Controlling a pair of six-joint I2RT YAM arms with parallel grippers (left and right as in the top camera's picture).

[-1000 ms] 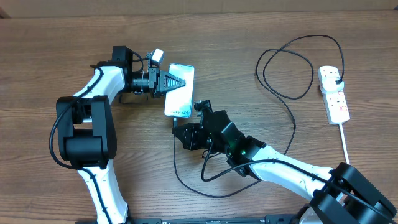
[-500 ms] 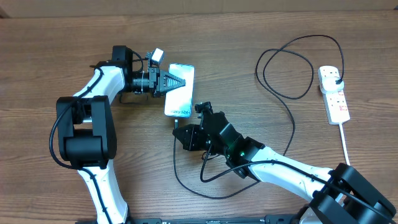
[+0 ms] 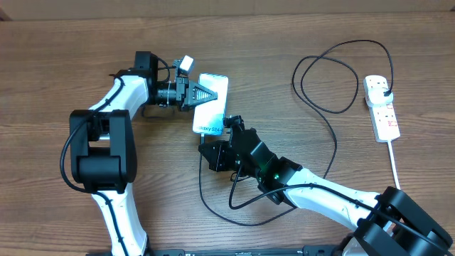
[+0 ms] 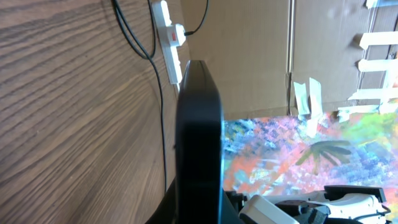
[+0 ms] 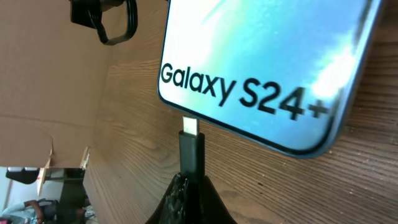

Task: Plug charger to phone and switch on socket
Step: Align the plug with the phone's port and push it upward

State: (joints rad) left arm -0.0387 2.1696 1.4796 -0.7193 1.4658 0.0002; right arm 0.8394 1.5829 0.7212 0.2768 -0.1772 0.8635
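One silver-tipped black charger [image 5: 191, 155] at glossy phone [image 5: 261, 62].

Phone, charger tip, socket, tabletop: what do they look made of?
The phone: glossy glass-like front with reflections; dark edge, material unclear.
The charger: matte black sleeve, plastic or rubber; shiny metallic tip.
The socket: smooth white body, likely plastic.
The table: brown wood grain, possibly laminate.

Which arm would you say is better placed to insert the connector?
Right. The right tool grips the charger connector at the phone's bottom edge; the left tool holds the phone.
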